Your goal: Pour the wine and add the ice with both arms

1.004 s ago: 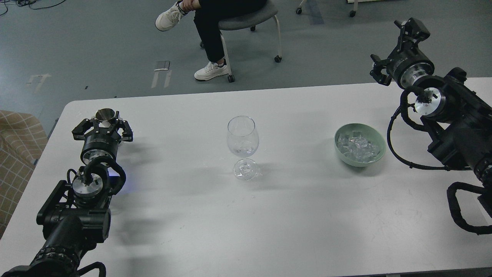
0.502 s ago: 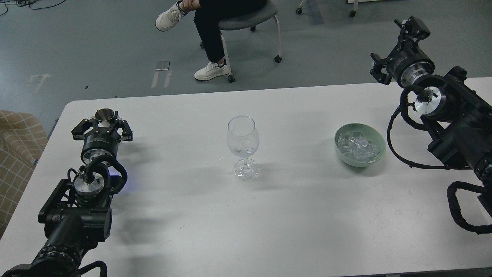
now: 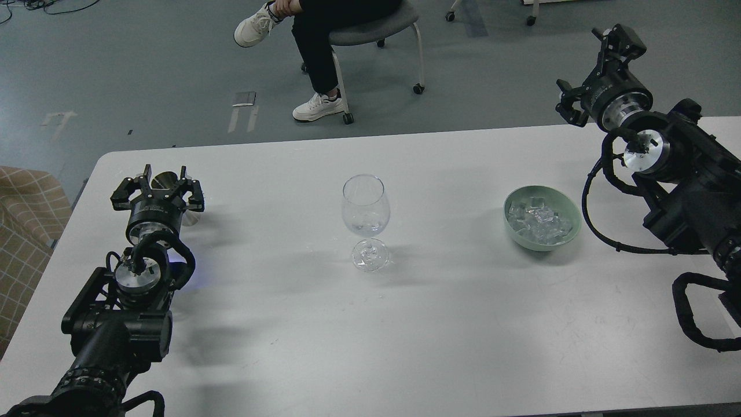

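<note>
the left tool (image 3: 164,175) is at the far left part of the white table (image 3: 370,324), low over the surface. its black fingers stand on the two sides of a small shiny metal cup (image 3: 165,180), which looks tilted, but i cannot tell if the fingers really press on the cup or are only beside it. behind the tool, the left arm (image 3: 124,301) goes back to the lower left corner, with a silver round joint cap and a looped black cable.

the right tool (image 3: 593,72) is raised at the far right, beyond the back edge of the table, with the grey floor behind it. its two fingers are wide apart, one pointing up and one to the left, and there is nothing between them. the right arm (image 3: 683,179) goes down along the right edge with its black cables.

near the right arm, a pale green bowl (image 3: 570,229) stands on the table, and the ice (image 3: 538,223) lies inside it as a pile of clear cubes. the bowl is well apart from both tools.

in the middle of the table stands a clear stemmed wine glass (image 3: 365,214), upright, between the cup and the bowl. i cannot tell if there is any wine in it.

behind the table a person (image 3: 312,52) sits on a grey chair (image 3: 376,29) with wheels, only legs and white shoes are visible.
</note>
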You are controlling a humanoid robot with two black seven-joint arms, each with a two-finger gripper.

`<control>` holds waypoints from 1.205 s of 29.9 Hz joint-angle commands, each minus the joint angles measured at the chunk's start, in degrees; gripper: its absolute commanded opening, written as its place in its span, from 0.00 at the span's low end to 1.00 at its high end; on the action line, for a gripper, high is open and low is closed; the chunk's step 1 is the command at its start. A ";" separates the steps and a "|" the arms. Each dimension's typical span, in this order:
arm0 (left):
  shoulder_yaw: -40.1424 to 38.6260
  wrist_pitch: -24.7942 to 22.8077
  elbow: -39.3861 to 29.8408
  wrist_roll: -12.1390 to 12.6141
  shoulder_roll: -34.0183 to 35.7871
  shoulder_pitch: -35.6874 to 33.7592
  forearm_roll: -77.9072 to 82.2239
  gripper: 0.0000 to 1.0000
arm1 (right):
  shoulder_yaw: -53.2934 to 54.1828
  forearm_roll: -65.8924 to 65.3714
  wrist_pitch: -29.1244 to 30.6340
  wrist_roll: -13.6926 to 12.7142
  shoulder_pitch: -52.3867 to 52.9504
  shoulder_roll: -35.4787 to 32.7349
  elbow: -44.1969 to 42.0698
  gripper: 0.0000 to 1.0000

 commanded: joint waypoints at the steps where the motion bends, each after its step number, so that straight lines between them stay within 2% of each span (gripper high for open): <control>1: 0.00 0.00 -0.16 -0.02 0.25 -0.25 0.08 0.60 | 0.00 0.00 0.00 0.00 -0.03 -0.03 0.07 1.00; 4: 0.00 0.09 -0.25 -0.11 0.60 -1.57 0.17 0.60 | 0.00 0.00 0.00 0.00 -0.11 -0.11 0.07 1.00; 7: -0.09 0.00 -0.42 0.33 0.95 -3.06 0.08 0.72 | 0.00 0.00 0.00 0.08 -0.11 -0.11 0.07 1.00; 8: 0.00 0.00 -0.69 0.07 0.95 -3.50 0.17 0.79 | 0.00 0.00 0.00 0.08 -0.11 -0.11 0.07 1.00; 13: 0.00 1.32 -3.58 0.24 1.13 -3.77 0.26 0.81 | 0.18 0.09 0.00 0.17 -0.03 -0.03 0.33 1.00; 15: 0.00 3.42 -6.57 0.50 1.74 -3.77 0.35 0.86 | 0.26 0.00 0.00 0.26 0.24 -0.38 2.96 1.00; 16: 0.09 4.74 -9.01 0.59 2.53 -3.68 0.43 0.90 | 0.18 0.00 -0.09 0.26 1.02 -2.47 5.84 1.00; 18: 0.17 5.45 -11.14 0.68 3.94 -3.50 0.70 0.92 | -0.78 -0.44 0.00 -0.09 3.04 -6.96 8.76 1.00; 20: 1.84 5.37 -11.85 0.33 4.64 -3.59 0.87 0.96 | -5.52 -1.93 0.09 -0.27 6.11 -8.81 9.38 1.00; 24: 4.75 6.07 -14.40 0.59 6.14 -5.08 0.87 0.97 | -18.08 -3.16 0.88 0.00 11.48 -9.43 9.65 1.00; 27: 4.66 6.60 -15.01 0.59 7.11 -5.70 0.79 0.97 | -26.08 -4.21 1.23 0.35 13.77 -13.20 9.74 1.00; 31: 4.75 6.16 -19.66 0.42 7.89 -2.90 0.87 0.98 | -37.41 -14.73 1.32 1.84 18.77 -16.19 14.38 1.00; 33: 4.75 6.07 -22.03 0.33 8.34 -0.61 0.87 0.98 | -39.10 -19.84 1.32 2.45 19.31 -17.95 15.97 1.00; 36: 4.75 6.16 -28.27 0.24 9.30 2.82 0.87 0.98 | -40.51 -34.92 1.32 5.08 19.66 -21.20 20.88 1.00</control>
